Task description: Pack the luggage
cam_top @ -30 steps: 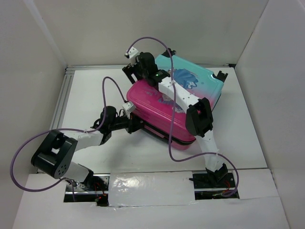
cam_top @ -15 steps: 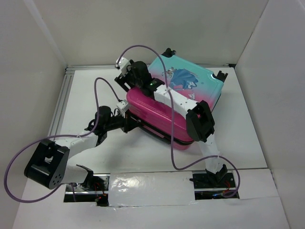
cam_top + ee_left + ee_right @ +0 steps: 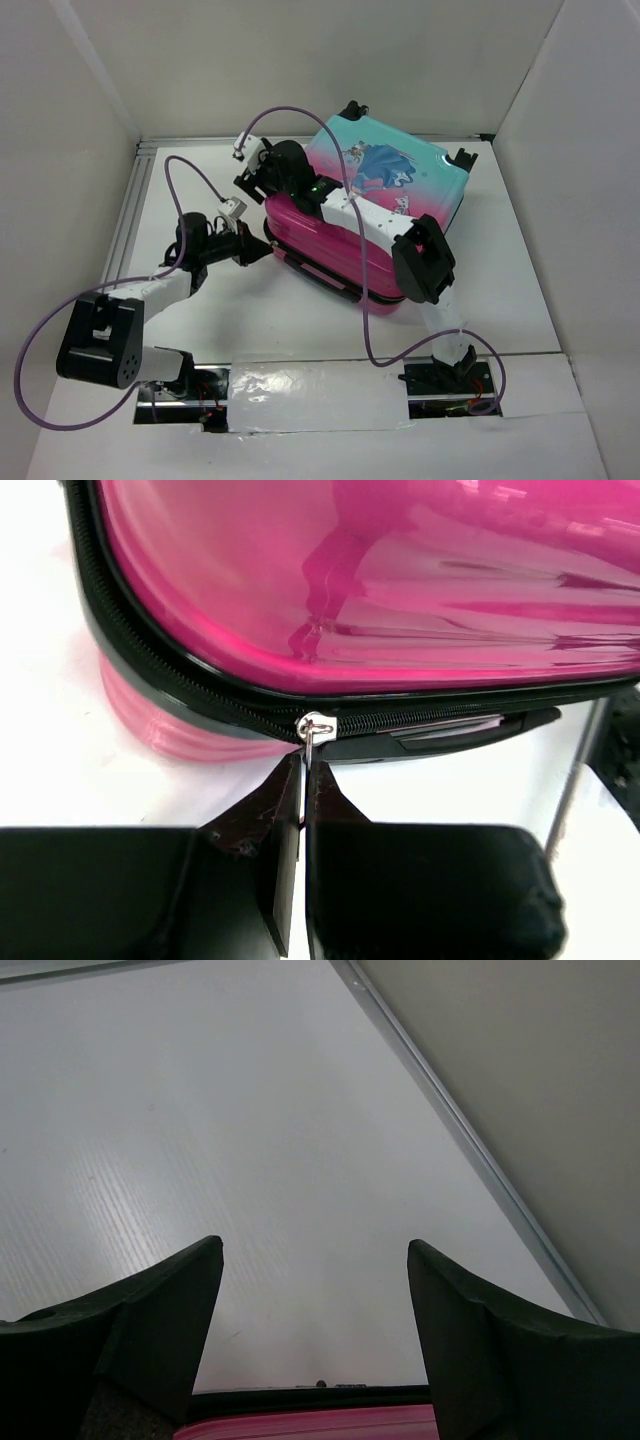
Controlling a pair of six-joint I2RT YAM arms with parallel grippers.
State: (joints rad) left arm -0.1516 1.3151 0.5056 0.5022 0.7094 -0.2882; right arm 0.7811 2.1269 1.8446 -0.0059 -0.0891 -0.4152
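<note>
White table [image 3: 300,320] boxed in by white walls [image 3: 90,120] on three sides, so not a ton of room here. The luggage [image 3: 420,170] lies flat on its shell, lid down. Off its pink corner, the left gripper [image 3: 303,780] has its fingers pressed together on the little metal zipper pull [image 3: 313,742], so I'd call this the zipping-shut step. The right gripper [image 3: 315,1260] hangs over the luggage's pink end with fingers apart and nothing between them, just bare table beyond. To do it well, I'd drag the pull along the zipper track [image 3: 180,695] rather than away from it, since that tab looks thin and a sideways yank would probably slip it out. Getting round the rounded corner of the luggage looks like the fiddly bit. The right gripper could press on the shell so the case doesn't slide or spin. For space, there's open table left of and in front of the luggage. The rail [image 3: 135,200] and wall farther left limit the left elbow's swing, and the far side of the luggage sits close to the back wall.
</note>
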